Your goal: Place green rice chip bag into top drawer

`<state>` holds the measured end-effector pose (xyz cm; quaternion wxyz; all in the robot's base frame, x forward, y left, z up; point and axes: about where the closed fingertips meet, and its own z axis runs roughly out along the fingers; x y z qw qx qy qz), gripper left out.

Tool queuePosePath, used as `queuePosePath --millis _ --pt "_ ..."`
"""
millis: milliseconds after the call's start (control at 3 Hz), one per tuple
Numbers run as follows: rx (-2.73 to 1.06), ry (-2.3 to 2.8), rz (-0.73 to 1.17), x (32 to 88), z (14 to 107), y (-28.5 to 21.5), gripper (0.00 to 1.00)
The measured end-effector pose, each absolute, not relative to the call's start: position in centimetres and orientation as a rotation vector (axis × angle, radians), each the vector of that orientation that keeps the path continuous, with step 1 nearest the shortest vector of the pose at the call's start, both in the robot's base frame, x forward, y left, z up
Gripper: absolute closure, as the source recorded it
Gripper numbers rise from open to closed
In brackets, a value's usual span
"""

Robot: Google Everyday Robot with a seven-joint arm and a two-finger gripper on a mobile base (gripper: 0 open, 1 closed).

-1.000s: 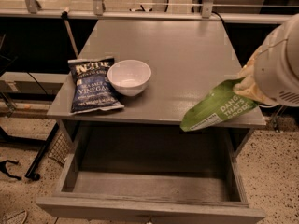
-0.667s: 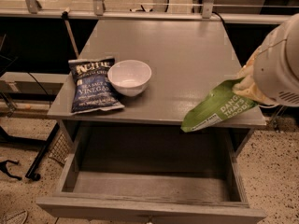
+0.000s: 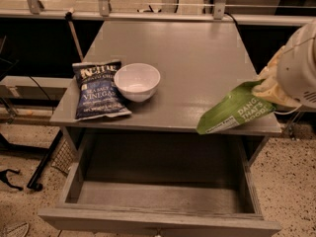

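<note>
One green rice chip bag (image 3: pixel 234 110) pinched in the gripper (image 3: pixel 266 83)

Up at the far right side, by the right front corner of the gray table (image 3: pixel 197 53): the gripper, tucked under a big round white arm (image 3: pixel 302 68). Jaws closed tight on the top right end of the green rice chip bag, with just the thin, crinkly end of the bag squeezed between them.

Hanging down and to the left from the jaws: all the rest of the bag. Tilted, with the high end at the jaws and the low end pointing at the front edge of the table. Big white letters on the side facing up. Low tip right at the table's front edge, over the right side of the open drawer below. Hard to tell whether touching the table top or just off it.

Under the table top: the top drawer (image 3: pixel 148 217), pulled out toward the front, gray inside and out, with its flat front panel at the very bottom. Bag not in the drawer yet, but up above it and off to the right.

On the left part of the table: a dark blue chip bag (image 3: pixel 98 90) with white letters, lying flat by the left front edge. Just beside it on the right, touching or nearly so: a white bowl (image 3: pixel 137 81), right way up. Both well apart from the gripper and the green bag.
</note>
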<state>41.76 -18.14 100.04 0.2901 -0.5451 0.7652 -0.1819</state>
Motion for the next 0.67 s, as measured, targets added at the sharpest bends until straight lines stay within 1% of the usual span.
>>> queuePosePath --millis 667 --pt "-1.396 2.101 -0.405 43.3 97.8 -21.4 1.00"
